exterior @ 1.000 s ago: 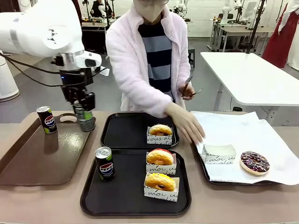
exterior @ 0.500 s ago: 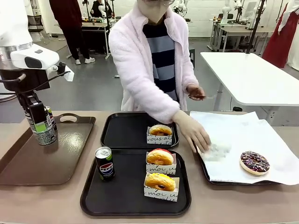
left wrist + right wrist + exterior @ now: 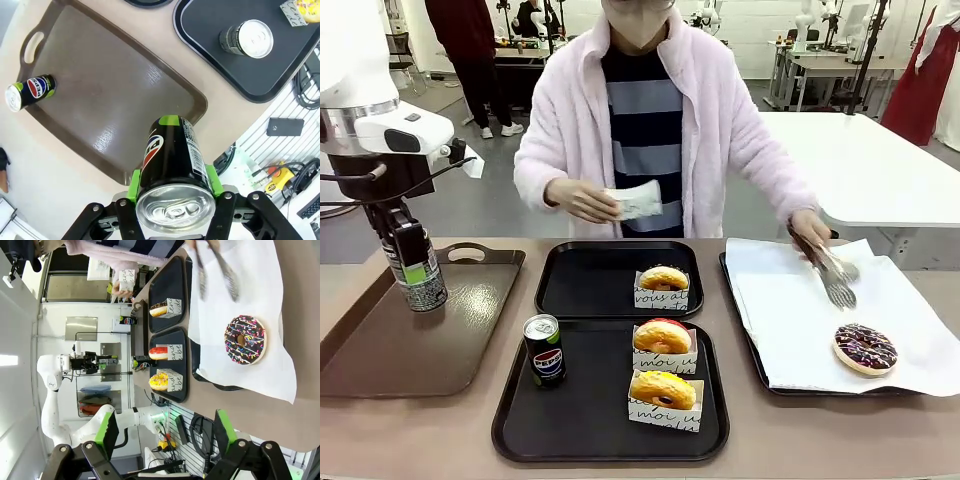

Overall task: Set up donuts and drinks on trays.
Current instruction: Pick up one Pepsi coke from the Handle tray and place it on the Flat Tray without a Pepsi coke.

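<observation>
Left wrist view, left gripper (image 3: 172, 186) clasping Pepsi can (image 3: 172, 150), second can (image 3: 31, 91) on brown tray (image 3: 110, 100), right wrist view, right gripper (image 3: 166, 422) wide

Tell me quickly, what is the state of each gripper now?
Left gripper: closed on a can.
Right gripper: open, holding nothing.

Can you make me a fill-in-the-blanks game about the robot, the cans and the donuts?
1. The left claw holds a Pepsi can over the ____ tray.
2. The near black tray carries a standing can and ____ donuts.
3. The far black tray carries just ____ donut.
4. The person's hand holds ____ over the white paper.

Missing words: brown, two, one, tongs.
</observation>
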